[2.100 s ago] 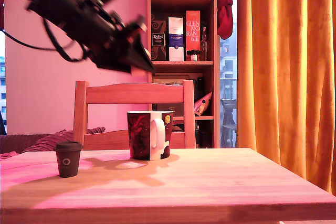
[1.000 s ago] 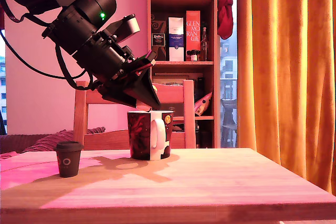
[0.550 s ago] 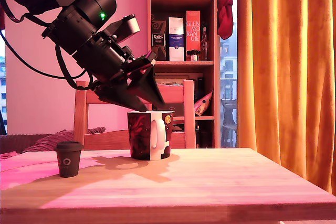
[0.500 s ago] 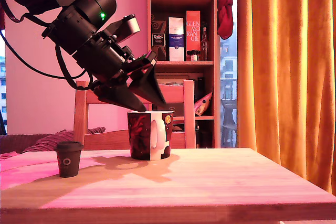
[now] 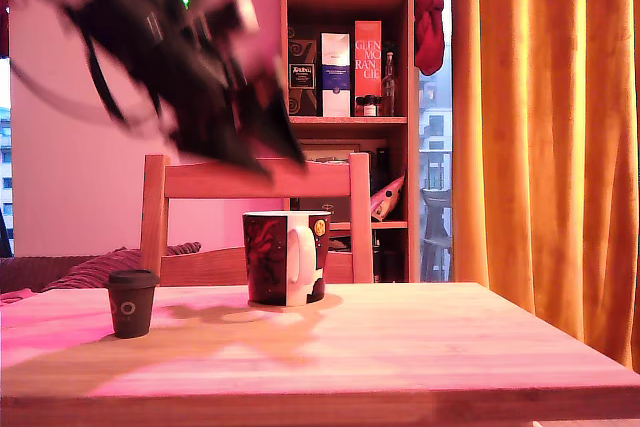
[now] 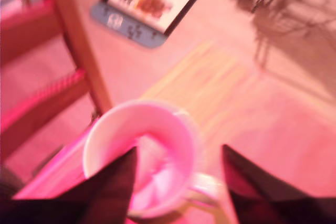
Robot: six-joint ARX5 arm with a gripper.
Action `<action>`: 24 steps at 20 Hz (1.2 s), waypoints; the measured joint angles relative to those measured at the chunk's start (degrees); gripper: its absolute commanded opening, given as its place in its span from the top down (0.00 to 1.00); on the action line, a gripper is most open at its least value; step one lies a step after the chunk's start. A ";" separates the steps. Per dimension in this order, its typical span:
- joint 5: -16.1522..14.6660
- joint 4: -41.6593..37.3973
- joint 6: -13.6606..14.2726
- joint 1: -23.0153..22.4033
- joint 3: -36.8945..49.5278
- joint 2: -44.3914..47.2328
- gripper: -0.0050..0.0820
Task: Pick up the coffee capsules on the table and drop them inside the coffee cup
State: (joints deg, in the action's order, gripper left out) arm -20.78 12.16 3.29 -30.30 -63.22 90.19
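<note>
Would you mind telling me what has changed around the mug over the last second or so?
The tool, which had its tips just above the mug a second ago and spread them there, has lifted up and away; it is motion-blurred now. In the wrist view the tips stand apart with nothing between them, and something pale lies blurred inside the mug. The mug and the dark capsule have stayed in place on the table.
</note>
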 measured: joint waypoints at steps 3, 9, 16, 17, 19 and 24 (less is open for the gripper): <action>-0.15 2.10 1.55 0.00 -0.72 -3.80 0.96; 0.13 0.50 2.93 0.00 3.34 -7.61 0.96; 2.34 -9.35 1.31 0.00 19.74 -20.46 0.96; 2.56 -9.94 0.96 0.00 21.62 -22.53 0.96; 3.37 -10.40 0.39 0.00 24.70 -26.23 0.96; 6.51 -10.60 -0.96 0.00 32.92 -33.11 0.96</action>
State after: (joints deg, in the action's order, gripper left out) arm -14.26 1.56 2.33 -30.30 -30.30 57.08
